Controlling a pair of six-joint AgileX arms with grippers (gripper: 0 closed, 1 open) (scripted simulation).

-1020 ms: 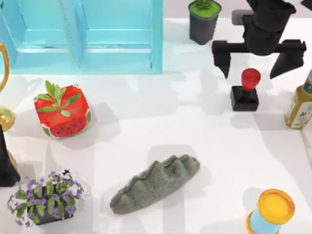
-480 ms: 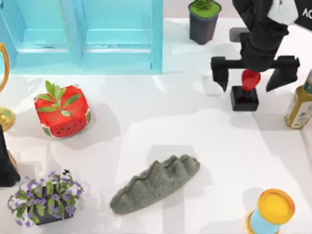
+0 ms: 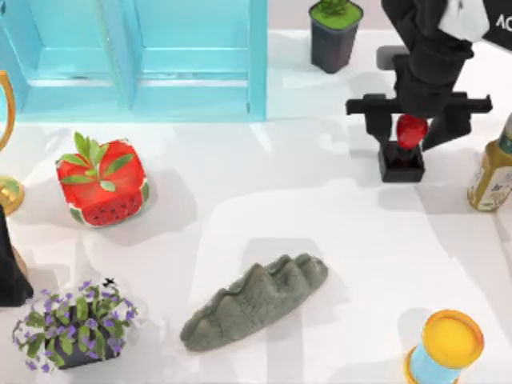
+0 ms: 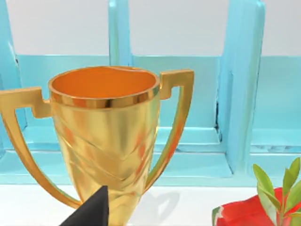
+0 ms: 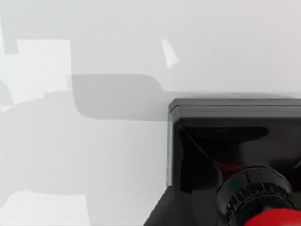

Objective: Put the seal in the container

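Observation:
The seal (image 3: 402,148), a black square block with a glossy red knob, stands upright on the white table at the right rear. My right gripper (image 3: 410,126) is lowered over it and open, one finger close on each side of the red knob. In the right wrist view the seal's black base (image 5: 225,141) is very near. The container (image 3: 256,56), a turquoise open box, stands at the rear left, well apart from the seal. My left arm (image 3: 10,276) is parked at the left edge.
A dark pot with a green plant (image 3: 334,32) stands just behind the seal, and a bottle (image 3: 492,172) to its right. A yellow-lidded can (image 3: 446,348), grey rock (image 3: 256,300), watermelon planter (image 3: 102,182), purple flower pot (image 3: 74,324) and gold trophy (image 4: 106,136) are elsewhere.
My right gripper has come down over the seal, and its fingers have narrowed in toward the red knob. The seal has not moved.

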